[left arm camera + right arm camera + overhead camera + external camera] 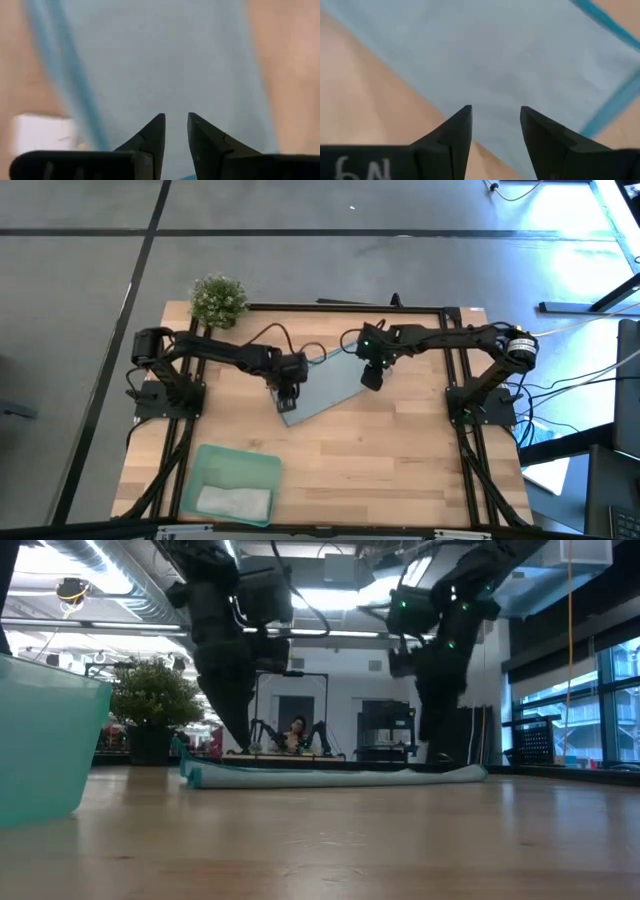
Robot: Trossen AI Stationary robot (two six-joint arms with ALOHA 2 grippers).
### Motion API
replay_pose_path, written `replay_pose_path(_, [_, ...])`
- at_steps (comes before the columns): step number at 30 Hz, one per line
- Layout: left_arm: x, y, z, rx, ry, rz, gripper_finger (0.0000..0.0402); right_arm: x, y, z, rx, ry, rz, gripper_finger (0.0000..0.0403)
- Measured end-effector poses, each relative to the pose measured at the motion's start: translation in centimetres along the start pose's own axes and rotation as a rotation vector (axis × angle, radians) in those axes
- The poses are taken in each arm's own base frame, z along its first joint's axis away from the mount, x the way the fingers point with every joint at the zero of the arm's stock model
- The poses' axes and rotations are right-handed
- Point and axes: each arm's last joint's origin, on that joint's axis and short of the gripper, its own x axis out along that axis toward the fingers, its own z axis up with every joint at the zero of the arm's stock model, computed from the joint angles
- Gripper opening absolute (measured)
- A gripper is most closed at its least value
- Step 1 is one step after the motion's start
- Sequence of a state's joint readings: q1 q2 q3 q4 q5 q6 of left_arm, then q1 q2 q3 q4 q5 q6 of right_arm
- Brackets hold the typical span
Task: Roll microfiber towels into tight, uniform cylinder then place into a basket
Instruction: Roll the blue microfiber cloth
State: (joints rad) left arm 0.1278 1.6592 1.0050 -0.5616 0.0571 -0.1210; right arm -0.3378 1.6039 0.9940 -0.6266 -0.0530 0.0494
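Both grippers sit low over the light blue towel [325, 388], spread flat mid-table: left gripper [175, 131] and right gripper [495, 129] both parted, grasping nothing. Grey towel [235, 501] lies in the basket [212, 460].

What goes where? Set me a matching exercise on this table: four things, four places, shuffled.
Things:
1. light blue towel
2. pale grey towel
3. basket
4. potted plant

Places:
A. far left corner of the table
B. inside the basket
C. near left part of the table
D. spread flat at mid-table, under both grippers

Pairs: 1-D, 2-B, 3-C, 4-A
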Motion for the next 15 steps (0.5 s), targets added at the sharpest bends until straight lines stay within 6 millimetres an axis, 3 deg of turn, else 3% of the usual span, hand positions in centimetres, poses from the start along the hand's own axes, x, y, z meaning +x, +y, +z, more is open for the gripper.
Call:
replay_pose_path(3, [0.1, 1.3, -0.2, -0.037, 0.001, 0.061, 0.0077, -0.2, 0.9, 0.6, -0.025, -0.047, 0.123, 0.0168])
replay_pose_path(6, [0.9, 2.6, -1.6, -0.073, 0.054, 0.101, 0.0077, 1.0, 1.8, 0.3, -0.054, -0.067, 0.211, 0.0168])
replay_pose_path(10, [1.7, 3.6, -3.2, -0.109, 0.109, 0.121, 0.0077, 3.2, 2.1, -0.8, -0.012, -0.032, 0.216, 0.0168])
replay_pose_path(15, [2.1, 3.4, -4.1, -0.123, 0.129, 0.089, 0.0077, 5.3, 1.5, -1.8, 0.022, 0.031, 0.147, 0.0168])
